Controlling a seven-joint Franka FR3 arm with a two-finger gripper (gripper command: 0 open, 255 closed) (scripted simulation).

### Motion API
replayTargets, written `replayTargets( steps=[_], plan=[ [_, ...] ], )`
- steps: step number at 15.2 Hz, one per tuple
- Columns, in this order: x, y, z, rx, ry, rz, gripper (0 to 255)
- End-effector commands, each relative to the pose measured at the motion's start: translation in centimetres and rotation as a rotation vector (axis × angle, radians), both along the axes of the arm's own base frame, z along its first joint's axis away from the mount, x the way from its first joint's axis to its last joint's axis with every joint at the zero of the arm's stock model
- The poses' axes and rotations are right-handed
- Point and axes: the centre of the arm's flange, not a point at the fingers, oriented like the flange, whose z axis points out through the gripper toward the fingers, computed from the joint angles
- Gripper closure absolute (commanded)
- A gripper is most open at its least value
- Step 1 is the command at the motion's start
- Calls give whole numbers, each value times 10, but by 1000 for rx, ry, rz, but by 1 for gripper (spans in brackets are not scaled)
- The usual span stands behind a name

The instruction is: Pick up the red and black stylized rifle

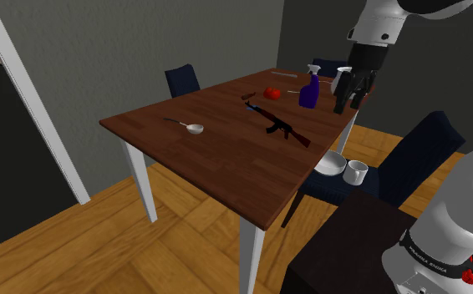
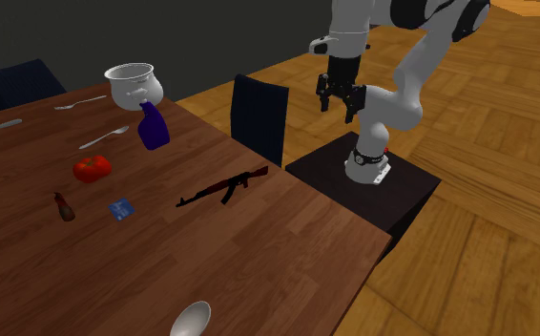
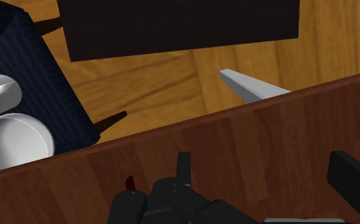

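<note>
The rifle (image 1: 277,124) is slim and black with dark red parts. It lies flat on the brown wooden table (image 1: 226,159), towards the edge nearest the stand, and appears again as the rifle (image 2: 222,188) in the second exterior view. My gripper (image 1: 349,100) hangs in the air well above that table edge, to the shoulder view's right of the rifle and apart from it. The gripper (image 2: 340,103) points down, and its fingers stand apart with nothing between them. In the wrist view a black finger (image 3: 353,181) hangs over the table's edge.
A red tomato (image 1: 272,93), a blue spray bottle (image 1: 309,90), a white pot (image 2: 133,84) and a spoon (image 1: 195,128) share the table. There is also a small brown bottle (image 2: 64,206). A dark blue chair (image 3: 39,76) beside the table holds a white bowl (image 1: 331,163) and a mug (image 1: 356,172).
</note>
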Motion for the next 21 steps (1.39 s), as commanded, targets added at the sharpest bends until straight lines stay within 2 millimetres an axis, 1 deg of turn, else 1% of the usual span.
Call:
replayTargets(
  steps=[1, 11, 21],
  plan=[
    [0, 0, 0, 0, 0, 0, 0],
    [98, -47, -60, -24, -58, 87, 0],
    [203, -87, -114, -47, -116, 174, 0]
  ],
)
